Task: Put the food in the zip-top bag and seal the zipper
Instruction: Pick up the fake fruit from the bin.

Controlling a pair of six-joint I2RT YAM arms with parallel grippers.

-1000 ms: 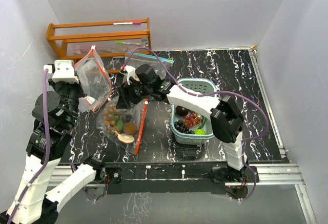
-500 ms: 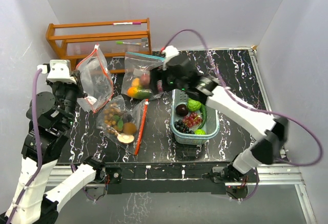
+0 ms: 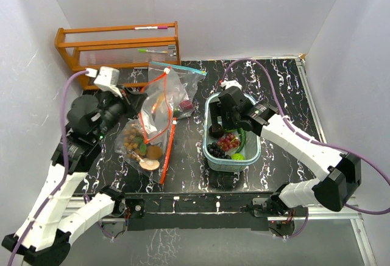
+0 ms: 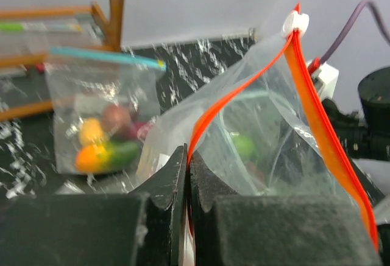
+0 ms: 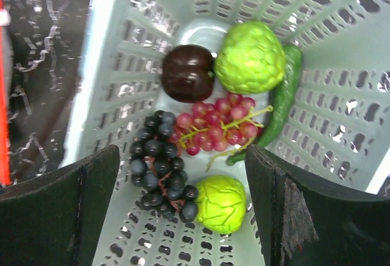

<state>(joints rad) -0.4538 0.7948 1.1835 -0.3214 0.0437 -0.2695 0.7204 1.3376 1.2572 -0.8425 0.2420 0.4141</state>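
My left gripper is shut on the red zipper edge of a clear zip-top bag and holds it upright at the table's left-centre. My right gripper stands open, empty, just above the teal basket. The food in the basket is a dark red plum, a green bumpy fruit, red grapes, dark grapes, a yellow-green fruit and a green pepper. From above, the right gripper hangs over the basket's left half.
A teal-zippered bag with orange, yellow and dark food stands behind the held one. Another bag holding nuts lies flat near the front, with its red zipper strip beside it. A wooden rack stands at the back left.
My right arm has swung from the bags at the left back over the basket, its jaws opening wider. My left arm has turned and carried the red-zippered bag rightward toward the centre.
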